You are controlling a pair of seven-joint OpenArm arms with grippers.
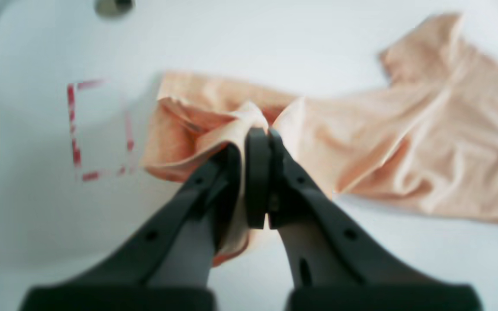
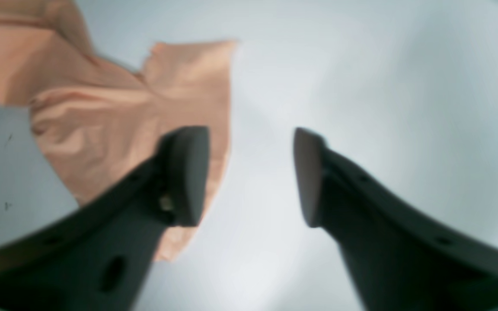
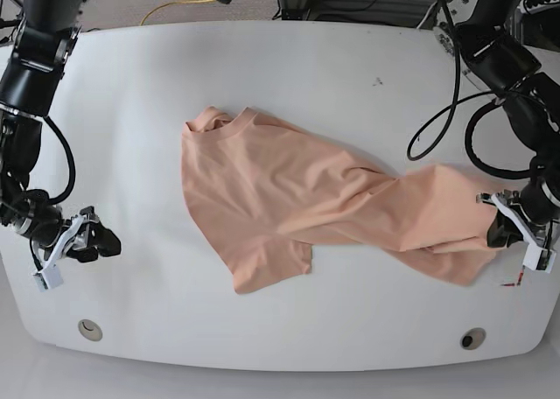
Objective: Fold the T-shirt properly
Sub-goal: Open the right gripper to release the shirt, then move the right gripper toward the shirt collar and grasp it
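Item: T-shirt [image 3: 262, 189], peach-pink, lying crumpled across the middle of the white table [image 3: 289, 58], collar toward 11 o'clock in the base view, one sleeve corner at 6 o'clock, the lower body twisted into a rope running out to 3 o'clock. Left gripper [image 1: 257, 134]: jaws pressed together, clamped on a bunched fold of the shirt's hem end at the 3 o'clock edge of the table, beside a red dashed square [image 1: 97, 129] marked on the surface. Right gripper [image 2: 251, 172]: jaws apart, nothing between them, moving in the air at 8 o'clock of the table, well apart from the cloth in the base view. Step in hand, as judged: spreading the garment flat before any fold. To do it well, the left arm should draw the hem outward and low so the twist unwinds; the right arm would best take the opposite hem corner or the near sleeve, pinching a single layer. Risk: pulling one-handed drags the whole shirt.
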